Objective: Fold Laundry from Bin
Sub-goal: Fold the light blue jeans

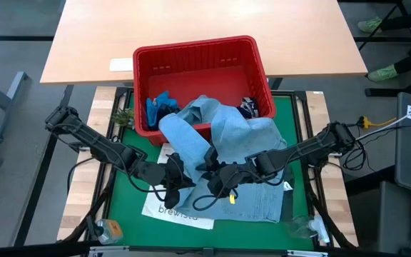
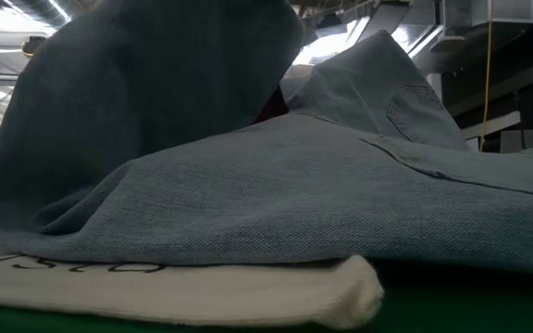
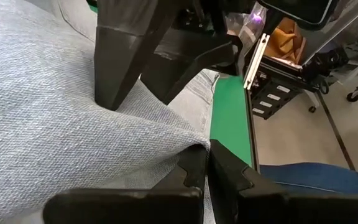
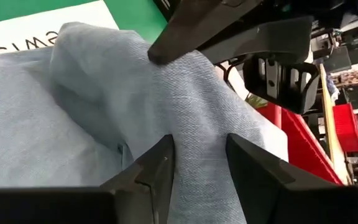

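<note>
both claws on denim shirt (image 1: 220,128), half out of bin (image 1: 195,50).
left claw (image 3: 207,163) pinched on a fold; right claw (image 4: 201,155) apart, seemingly straddling a ridge for spreading.

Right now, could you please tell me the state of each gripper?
Left gripper: closed, pinching an edge of the light blue denim shirt.
Right gripper: open, fingers straddling a fold of the same shirt.

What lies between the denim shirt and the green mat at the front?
The white tote bag lies under the denim shirt, on the green mat; the low view shows this.
</note>
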{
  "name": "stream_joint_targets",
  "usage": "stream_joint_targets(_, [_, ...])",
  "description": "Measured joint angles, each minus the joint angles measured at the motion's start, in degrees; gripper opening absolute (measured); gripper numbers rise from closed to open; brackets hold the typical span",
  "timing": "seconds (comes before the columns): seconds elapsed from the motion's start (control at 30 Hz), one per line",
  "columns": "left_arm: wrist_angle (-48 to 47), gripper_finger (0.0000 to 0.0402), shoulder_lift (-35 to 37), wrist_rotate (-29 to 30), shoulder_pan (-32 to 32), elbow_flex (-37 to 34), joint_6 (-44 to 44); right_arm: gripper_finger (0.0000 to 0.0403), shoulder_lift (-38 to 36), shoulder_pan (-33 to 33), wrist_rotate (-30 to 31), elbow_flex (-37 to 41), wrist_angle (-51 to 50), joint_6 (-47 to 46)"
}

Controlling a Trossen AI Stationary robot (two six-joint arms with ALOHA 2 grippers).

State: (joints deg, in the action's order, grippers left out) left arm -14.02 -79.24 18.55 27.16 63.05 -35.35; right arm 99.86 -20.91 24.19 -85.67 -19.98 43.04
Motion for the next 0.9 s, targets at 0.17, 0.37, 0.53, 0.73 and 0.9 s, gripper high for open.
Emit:
stream_joint_targets(0.17, [-0.12, 0.0006, -0.01, 0.04, 0.02, 0.0, -0.03, 0.0126, 0.28, -0.07, 0.24, 0.0, 0.03, 0.55])
stream_joint_targets(0.37, [-0.29, 0.0053, 0.0, 0.02, 0.09, 0.02, 4.18, 0.0018, 0.28, -0.02, -0.9, 0.0, 0.04, 0.65])
stream_joint_targets(0.53, [-0.83, 0.0104, 0.04, -0.25, 0.07, 0.02, 10.61, 0.0033, 0.15, -0.07, -1.13, 0.0, -0.2, 0.79])
stream_joint_targets(0.73, [-13.38, 0.0126, 0.28, -6.47, 0.47, 0.11, 8.84, 0.0011, -2.0, -0.07, -1.86, 0.02, -1.28, 0.78])
stream_joint_targets(0.9, [-28.11, 0.0122, 0.28, -7.06, 1.6, 0.11, 0.42, 0.0019, -3.03, -0.07, -3.65, 0.02, -1.37, 0.57])
